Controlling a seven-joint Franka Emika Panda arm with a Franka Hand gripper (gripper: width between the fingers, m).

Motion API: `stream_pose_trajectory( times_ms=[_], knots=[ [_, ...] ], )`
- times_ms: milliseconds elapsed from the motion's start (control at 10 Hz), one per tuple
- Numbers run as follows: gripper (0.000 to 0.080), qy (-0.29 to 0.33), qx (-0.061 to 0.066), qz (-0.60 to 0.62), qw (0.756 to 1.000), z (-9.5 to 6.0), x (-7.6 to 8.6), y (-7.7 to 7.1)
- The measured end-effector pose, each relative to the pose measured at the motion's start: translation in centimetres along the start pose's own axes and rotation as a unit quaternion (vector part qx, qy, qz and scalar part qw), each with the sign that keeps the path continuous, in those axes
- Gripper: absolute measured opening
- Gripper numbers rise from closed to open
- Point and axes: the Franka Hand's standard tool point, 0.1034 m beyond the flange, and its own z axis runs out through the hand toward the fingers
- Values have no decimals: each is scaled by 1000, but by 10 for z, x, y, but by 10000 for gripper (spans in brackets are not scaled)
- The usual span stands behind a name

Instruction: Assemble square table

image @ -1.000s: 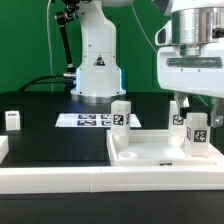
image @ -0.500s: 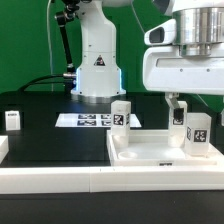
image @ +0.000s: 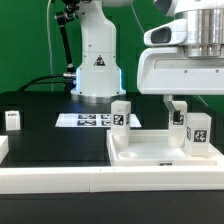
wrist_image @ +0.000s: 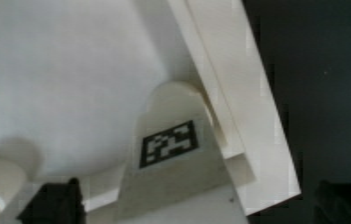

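The square table's white slab [image: 150,152] lies rim-up at the front, toward the exterior view's right. Three tagged white legs stand at it: one at its far edge [image: 121,114], one near its right corner [image: 198,133], and one just behind that [image: 178,118]. Another leg [image: 13,120] lies alone at the far left. My gripper [image: 192,103] hangs open just above the right-corner leg, not touching it. In the wrist view that leg [wrist_image: 172,145] rises from the slab [wrist_image: 65,80] beside the rim [wrist_image: 225,90], with my dark fingertips [wrist_image: 47,205] on either side of it.
The marker board [image: 90,120] lies flat on the black table behind the slab. The arm's white base [image: 97,62] stands at the back. A long white rail [image: 60,180] borders the front edge, and cables run at the back left.
My gripper has stayed in place over the right-corner leg and stays open. The leg remains standing on the slab; nothing else moved.
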Motion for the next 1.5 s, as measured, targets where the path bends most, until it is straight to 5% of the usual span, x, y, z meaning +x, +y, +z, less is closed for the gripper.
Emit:
stream_pose_trajectory(
  times_ms=[600, 700, 800, 900, 1500],
  knots=[
    [620, 1, -4, -134, 991, -1, 4, 6],
    [412, 1, -4, -132, 991, -1, 4, 6],
    [412, 1, -4, -120, 993, -1, 4, 6],
    [290, 1, -4, -112, 994, -1, 4, 6],
    [290, 8, 3, 131, 991, 0, 3, 7]
  ],
)
